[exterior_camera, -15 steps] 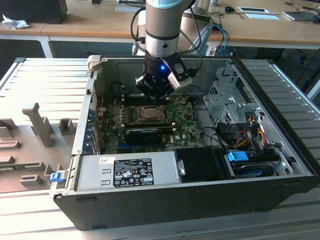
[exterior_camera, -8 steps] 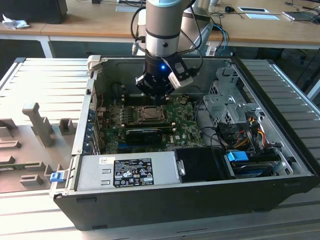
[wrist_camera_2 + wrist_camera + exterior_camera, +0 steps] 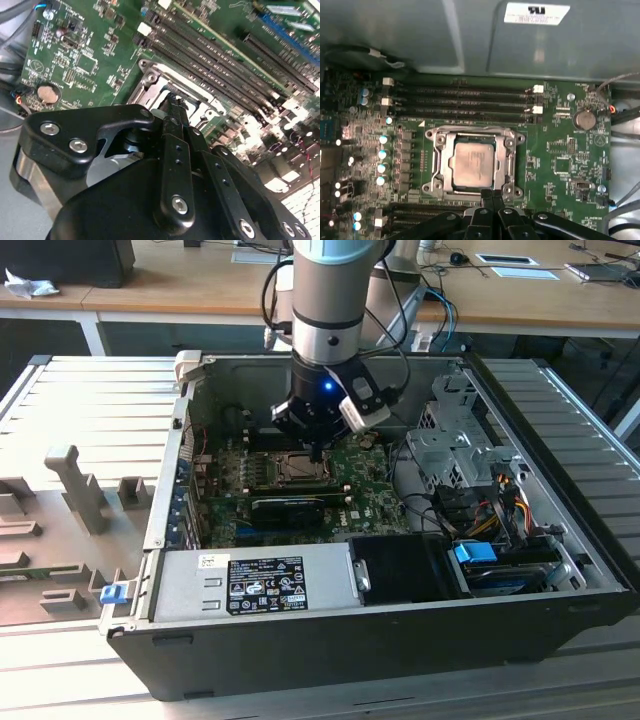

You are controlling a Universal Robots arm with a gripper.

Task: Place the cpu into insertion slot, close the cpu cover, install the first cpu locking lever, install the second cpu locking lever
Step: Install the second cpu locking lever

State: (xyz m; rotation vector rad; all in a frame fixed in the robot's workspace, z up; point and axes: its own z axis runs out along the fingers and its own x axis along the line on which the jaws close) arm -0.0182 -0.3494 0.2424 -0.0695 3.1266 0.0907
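While pincer (image 3: 490, 200) hung clenched, empty, tips at socket edge, cpu (image 3: 474, 164) sat seated in slot, cpu cover (image 3: 474, 136) down around it. Judged: press lever steadily, keep tips off chip.

This looks like a robotics lab or electronics test workshop. An opened black desktop computer case (image 3: 380, 630) with a bare green motherboard (image 3: 560, 165) lies on a grey ribbed metal workbench (image 3: 70, 410) holding grey moulded fixtures (image 3: 75, 485). Behind it stand long wooden desks (image 3: 180, 290) strewn with cables and papers.
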